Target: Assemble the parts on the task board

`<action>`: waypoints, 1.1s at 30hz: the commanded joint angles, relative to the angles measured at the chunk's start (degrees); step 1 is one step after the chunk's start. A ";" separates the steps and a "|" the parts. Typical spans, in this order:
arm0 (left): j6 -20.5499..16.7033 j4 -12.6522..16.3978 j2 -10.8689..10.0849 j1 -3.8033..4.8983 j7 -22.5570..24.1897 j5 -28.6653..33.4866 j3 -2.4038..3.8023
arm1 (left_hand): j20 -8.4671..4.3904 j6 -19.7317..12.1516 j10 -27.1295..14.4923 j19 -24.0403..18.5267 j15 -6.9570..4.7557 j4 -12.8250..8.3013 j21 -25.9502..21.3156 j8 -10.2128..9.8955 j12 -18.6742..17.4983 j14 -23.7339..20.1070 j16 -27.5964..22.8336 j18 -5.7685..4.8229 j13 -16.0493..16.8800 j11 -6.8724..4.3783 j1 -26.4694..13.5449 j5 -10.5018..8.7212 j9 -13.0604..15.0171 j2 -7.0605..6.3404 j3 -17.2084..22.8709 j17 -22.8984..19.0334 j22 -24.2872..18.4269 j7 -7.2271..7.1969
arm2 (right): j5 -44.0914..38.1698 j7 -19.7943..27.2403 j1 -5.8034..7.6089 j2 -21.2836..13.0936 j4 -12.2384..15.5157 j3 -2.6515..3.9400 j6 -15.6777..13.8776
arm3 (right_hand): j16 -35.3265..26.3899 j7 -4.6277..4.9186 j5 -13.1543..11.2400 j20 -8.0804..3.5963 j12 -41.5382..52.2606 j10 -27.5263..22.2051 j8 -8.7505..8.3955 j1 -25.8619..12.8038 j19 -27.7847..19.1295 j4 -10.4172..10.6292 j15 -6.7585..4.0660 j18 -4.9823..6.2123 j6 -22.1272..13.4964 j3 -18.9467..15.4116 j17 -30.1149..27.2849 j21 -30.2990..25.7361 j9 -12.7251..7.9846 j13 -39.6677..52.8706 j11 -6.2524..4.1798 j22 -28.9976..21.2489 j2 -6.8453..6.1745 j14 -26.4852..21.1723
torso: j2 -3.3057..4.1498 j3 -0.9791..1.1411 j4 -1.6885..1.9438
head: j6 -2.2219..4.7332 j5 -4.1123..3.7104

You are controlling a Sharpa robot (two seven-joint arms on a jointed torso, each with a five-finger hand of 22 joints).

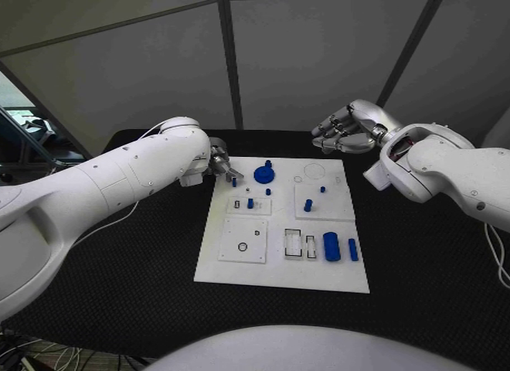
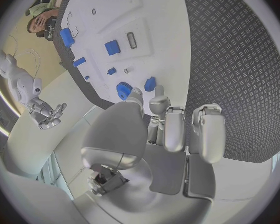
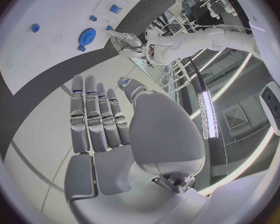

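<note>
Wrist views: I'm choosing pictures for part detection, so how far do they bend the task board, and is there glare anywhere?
Left wrist view: the task board bows strongly and its edges curve. Right wrist view: the board curves too, and bright ceiling light strips glare beside the right hand. Head view: the board keeps nearly straight edges, evenly lit, with no glare on it.

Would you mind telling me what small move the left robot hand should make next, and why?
Probably lower slightly to the small blue peg and grasp it. The left robot hand seems to be poised over the peg at the board's far left corner, while the right robot hand hovers open beyond the far edge.
</note>
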 commanded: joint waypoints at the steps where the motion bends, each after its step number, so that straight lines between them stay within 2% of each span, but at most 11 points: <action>1: 0.30 -0.06 0.17 0.09 0.63 -0.42 0.02 | -0.27 0.49 0.25 2.02 -0.44 -0.05 0.35 -0.42 0.31 3.86 0.27 -0.77 -0.01 -0.02 0.55 0.09 -0.08 -0.14 0.51 7.46 9.40 0.04 | 0.00 0.42 0.14 0.09 0.02 0.04 0.16 | -0.34 -0.42 0.43 -0.06 0.27 0.15 0.29 -0.28 0.39 0.08 -0.03 0.66 0.15 0.18 -0.07 -0.33 0.07 -0.04 -0.32 -0.10 0.30 0.17 | -0.02 0.03 0.01 | -0.06 -0.05; 6: 0.86 -0.03 0.24 0.09 0.70 -0.41 0.02 | -0.28 0.55 0.27 1.99 -0.45 -0.07 0.30 -0.45 0.33 3.86 0.26 -0.75 0.00 -0.02 0.66 0.09 -0.14 -0.04 0.62 7.45 9.36 0.04 | 0.00 0.42 0.14 0.13 -0.01 0.05 0.21 | -0.34 -0.42 0.43 -0.06 0.27 0.15 0.29 -0.28 0.39 0.08 -0.03 0.66 0.15 0.18 -0.08 -0.33 0.07 -0.04 -0.32 -0.10 0.30 0.17 | -0.04 0.02 0.03 | -0.18 -0.10; 10: 1.36 0.01 0.22 0.09 0.81 -0.19 0.01 | -0.29 0.59 0.28 1.97 -0.45 -0.10 0.27 -0.47 0.33 3.86 0.26 -0.74 0.00 -0.03 0.76 0.09 -0.19 0.02 0.69 7.45 9.34 0.03 | 0.00 0.42 0.14 0.16 -0.07 0.05 0.27 | -0.34 -0.42 0.43 -0.06 0.27 0.15 0.29 -0.28 0.39 0.08 -0.03 0.66 0.15 0.18 -0.08 -0.33 0.07 -0.04 -0.32 -0.10 0.30 0.17 | -0.03 0.01 0.06 | -0.19 -0.63; 27: 1.87 -0.20 0.16 0.09 0.57 0.52 0.01 | -0.38 1.09 0.25 1.94 -0.56 -0.75 0.17 -0.65 0.20 3.85 0.24 -0.73 -0.19 -0.17 2.10 0.08 -0.63 0.58 1.60 7.43 9.33 -0.14 | 0.00 0.44 0.14 0.31 -0.17 0.05 0.33 | -0.39 -0.41 0.49 -0.06 0.28 0.14 0.29 -0.30 0.40 0.10 -0.02 0.65 0.14 0.19 -0.10 -0.37 0.07 -0.04 -0.31 -0.13 0.31 0.17 | 0.01 0.02 0.01 | -0.50 -0.41; 33: 1.64 -0.25 0.23 0.09 0.81 0.54 0.01 | -0.46 1.26 0.31 1.95 -0.63 -1.17 0.14 -0.81 0.21 3.86 0.27 -0.73 -0.21 -0.25 2.96 0.08 -0.92 1.42 2.45 7.45 9.35 -0.20 | 0.00 0.47 0.14 0.37 -0.16 0.05 0.34 | -0.54 -0.43 0.61 -0.06 0.30 0.11 0.32 -0.19 0.40 0.02 -0.01 0.65 0.11 0.29 -0.17 -0.49 0.06 -0.05 -0.33 -0.21 0.30 0.12 | 0.00 0.01 0.01 | -0.47 -0.59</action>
